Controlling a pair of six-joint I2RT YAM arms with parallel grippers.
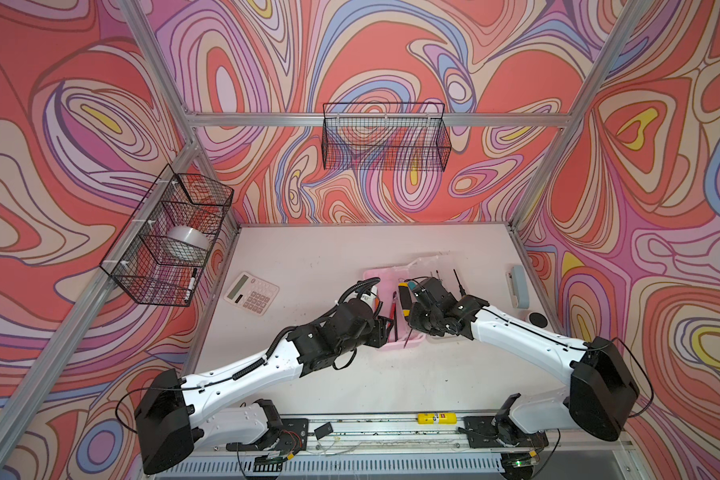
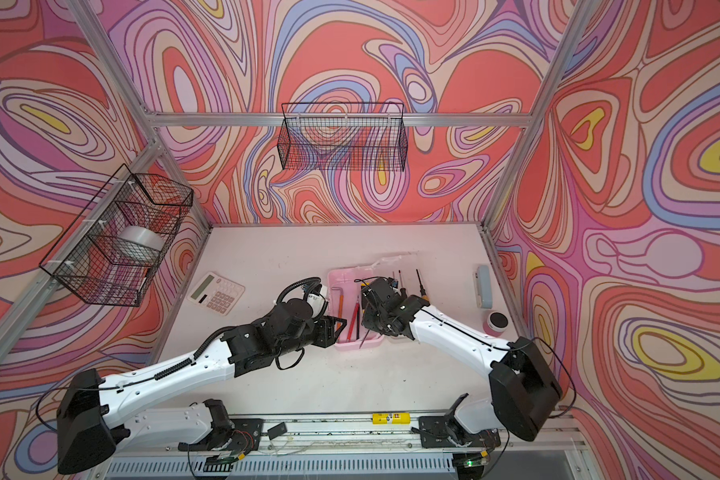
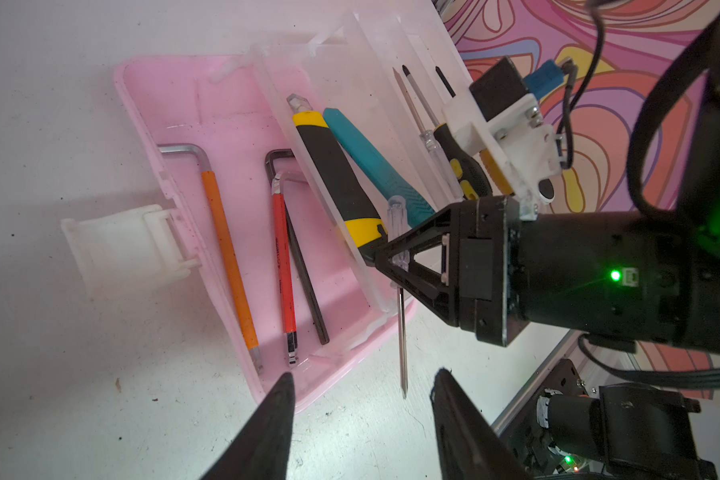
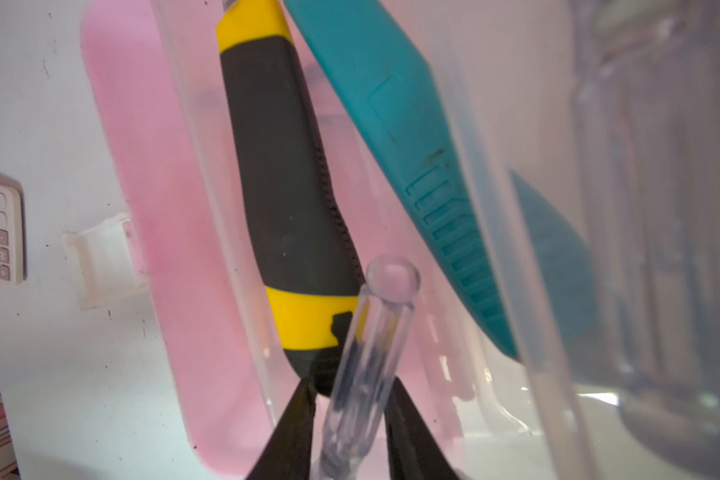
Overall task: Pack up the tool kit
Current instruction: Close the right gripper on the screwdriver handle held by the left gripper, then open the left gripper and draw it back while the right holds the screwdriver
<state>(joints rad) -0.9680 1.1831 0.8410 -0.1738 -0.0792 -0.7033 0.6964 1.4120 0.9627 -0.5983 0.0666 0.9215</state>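
Gripping a clear-handled screwdriver (image 4: 366, 353) by its handle, the right tool (image 4: 350, 401) was clamped on it over the near end of the pink box (image 3: 233, 133), with the shaft slanting out past the rim. The box lay open on the surface (image 1: 308, 249), and its clear lid (image 1: 431, 261) was folded out to the right with more screwdrivers lying in it. A clear tray (image 3: 275, 104) sat in the box, holding a yellow-black knife (image 3: 333, 174) and a teal knife (image 3: 375, 166) side by side. Beside the tray lay an orange key (image 3: 225, 241), a red key (image 3: 283, 257) and a black key (image 3: 304, 266). The left tool (image 3: 360, 382) hovered at the box's near corner, its jaws apart and gripping nothing. A calculator (image 1: 251, 293) lay well to the left and a stapler (image 1: 518, 286) to the right.
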